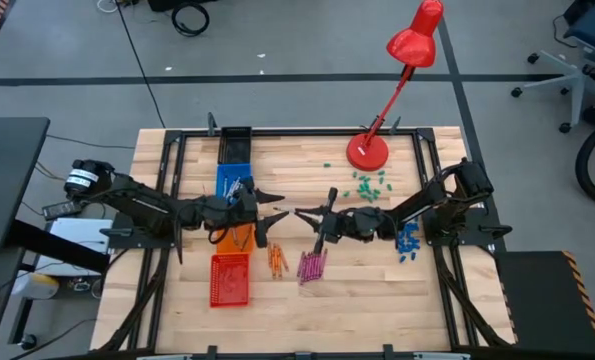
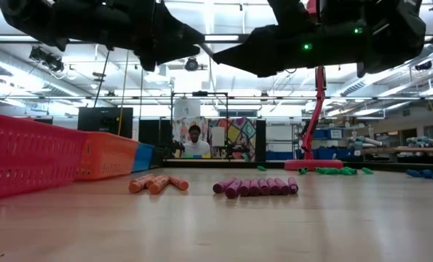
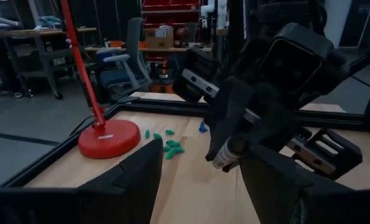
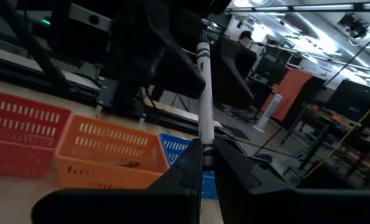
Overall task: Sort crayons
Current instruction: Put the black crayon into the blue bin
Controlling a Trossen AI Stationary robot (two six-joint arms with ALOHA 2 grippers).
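My right gripper [image 4: 203,151] is shut on a grey-silver crayon [image 4: 203,93], held up over the table's middle [image 1: 302,213]. My left gripper [image 3: 200,180] faces it from the table's left [image 1: 270,208]. It is open, a finger on either side of the crayon's free end [image 3: 225,154], touching nothing that I can see. An orange group of crayons [image 1: 277,260] and a magenta group [image 1: 311,266] lie flat on the wood below; the low view shows both rows [image 2: 158,183] [image 2: 256,186]. My right gripper pinches the grey-silver crayon between its two fingers at one end [image 4: 203,138]. The fingers come level from the table's right and lie along the crayon. The crayon sticks out past the fingertips toward my left gripper, lifted clear of the table.
Red [image 1: 229,279], orange [image 1: 232,238] and blue [image 1: 234,180] baskets line up at the left under my left arm. A red desk lamp [image 1: 367,152] stands at the far edge, with green bits [image 1: 367,185] near it and blue bits [image 1: 407,243] at the right.
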